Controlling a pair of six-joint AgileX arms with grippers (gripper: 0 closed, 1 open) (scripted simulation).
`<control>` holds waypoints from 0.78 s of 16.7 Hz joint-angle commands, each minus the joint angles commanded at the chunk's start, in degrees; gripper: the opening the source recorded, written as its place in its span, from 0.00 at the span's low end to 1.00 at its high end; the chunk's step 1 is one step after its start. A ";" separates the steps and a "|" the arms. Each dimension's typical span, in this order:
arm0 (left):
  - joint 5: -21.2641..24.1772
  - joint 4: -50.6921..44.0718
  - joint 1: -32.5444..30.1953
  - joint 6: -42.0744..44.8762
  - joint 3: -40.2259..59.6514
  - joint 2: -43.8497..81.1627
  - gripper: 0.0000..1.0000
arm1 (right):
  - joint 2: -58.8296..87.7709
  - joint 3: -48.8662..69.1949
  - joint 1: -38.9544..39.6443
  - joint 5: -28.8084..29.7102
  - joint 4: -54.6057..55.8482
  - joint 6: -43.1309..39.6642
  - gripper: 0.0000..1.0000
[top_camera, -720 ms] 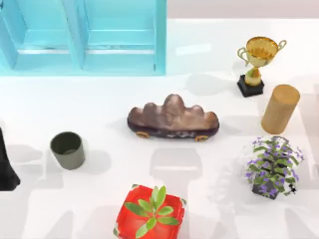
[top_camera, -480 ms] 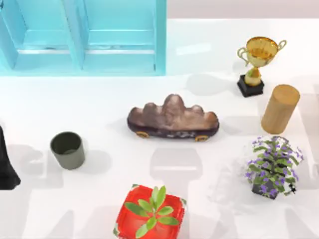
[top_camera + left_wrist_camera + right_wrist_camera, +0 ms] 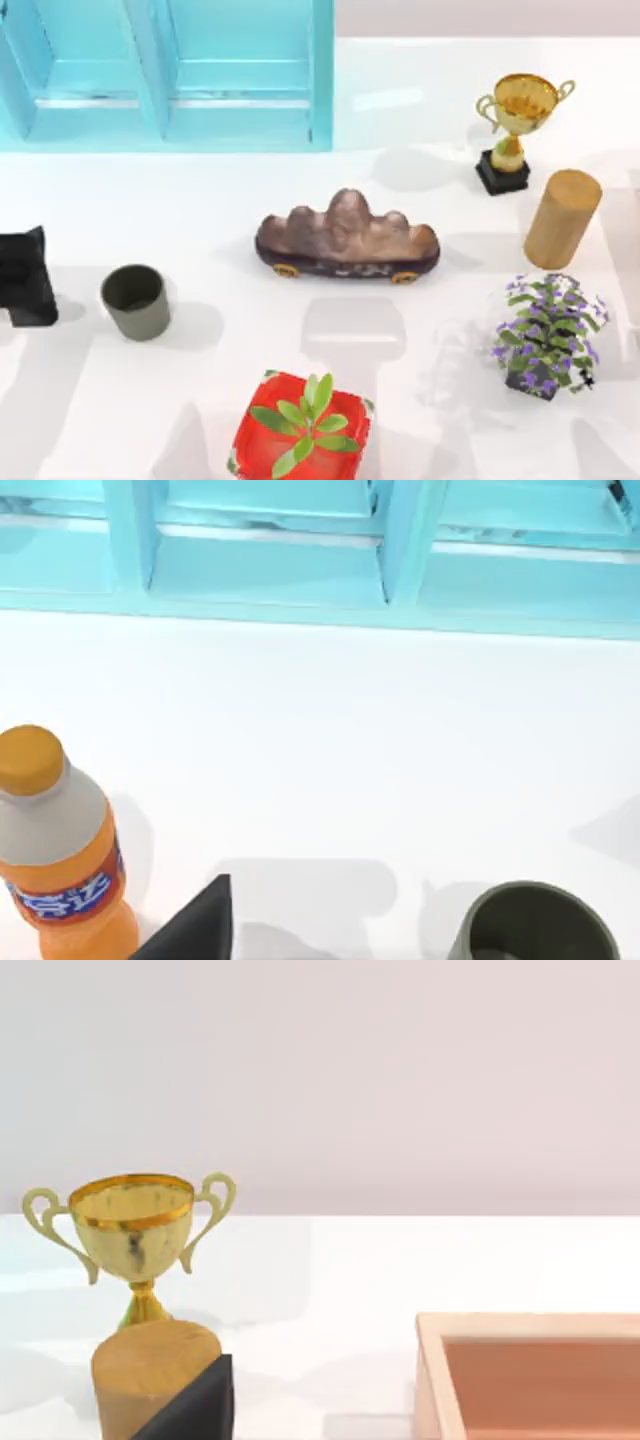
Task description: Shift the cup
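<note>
Left hand [image 3: 26,277] beside the cup [image 3: 135,301]
Cup stands upright just right of it, apart; its grip state can't be told.

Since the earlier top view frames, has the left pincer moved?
Yes. The left pincer has moved up the top view, from below the cup level to beside it; the cup stayed put.

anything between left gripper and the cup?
No. In the top view, bare table separates the left gripper from the cup.
</note>
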 joint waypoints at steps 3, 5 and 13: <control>0.01 -11.42 -3.49 -3.27 14.27 18.37 1.00 | 0.00 0.00 0.00 0.00 0.00 0.00 1.00; 0.03 -18.96 -5.82 -5.41 23.56 30.29 1.00 | 0.00 0.00 0.00 0.00 0.00 0.00 1.00; 0.10 -43.03 -13.25 -12.19 52.79 65.48 1.00 | 0.00 0.00 0.00 0.00 0.00 0.00 1.00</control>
